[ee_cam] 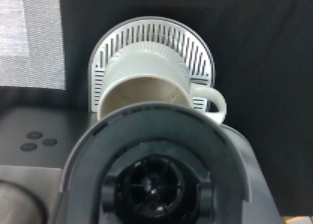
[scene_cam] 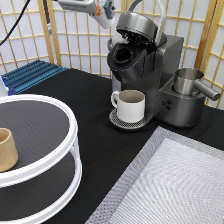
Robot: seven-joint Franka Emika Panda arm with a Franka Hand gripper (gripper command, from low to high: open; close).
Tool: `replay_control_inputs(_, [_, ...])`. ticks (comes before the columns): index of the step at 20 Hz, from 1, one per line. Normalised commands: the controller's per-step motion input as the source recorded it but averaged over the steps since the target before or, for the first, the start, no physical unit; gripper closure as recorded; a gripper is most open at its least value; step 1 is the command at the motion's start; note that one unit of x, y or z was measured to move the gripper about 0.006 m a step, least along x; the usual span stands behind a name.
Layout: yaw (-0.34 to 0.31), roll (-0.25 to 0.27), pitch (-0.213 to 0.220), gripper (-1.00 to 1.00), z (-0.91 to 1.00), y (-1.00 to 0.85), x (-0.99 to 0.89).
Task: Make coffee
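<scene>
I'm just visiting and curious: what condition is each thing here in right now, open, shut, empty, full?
Coffee machine: lid raised, pod chamber open.
White mug: upright on the drip tray, looks empty.
Drip tray: under the mug.
Metal cup: upright on the machine's right side.
Tan cup: upright on the tiered stand.
Gripper: above the machine, at its upper left.

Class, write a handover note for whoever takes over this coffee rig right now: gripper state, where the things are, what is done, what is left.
Gripper: at the exterior view's top, just left of the coffee machine's raised lid; holds a pod.
Mug: on the drip tray under the brew head, looks empty in the wrist view.
Done: mug placed, lid open.
Left: no pod visible in the chamber; lid not closed; brewing not started.
</scene>
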Motion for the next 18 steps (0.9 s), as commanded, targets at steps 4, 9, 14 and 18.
replay_control_inputs(4, [-0.100,0.042,0.151,1.00,0.01,0.21,0.52])
replay_control_inputs(9, [-0.090,0.035,0.127,1.00,0.07,0.17,0.53])
replay_control_inputs(14, [-0.086,0.001,0.102,1.00,0.17,0.33,0.52])
replay_control_inputs(18, [-0.068,0.002,0.105,1.00,0.16,0.27,0.56])
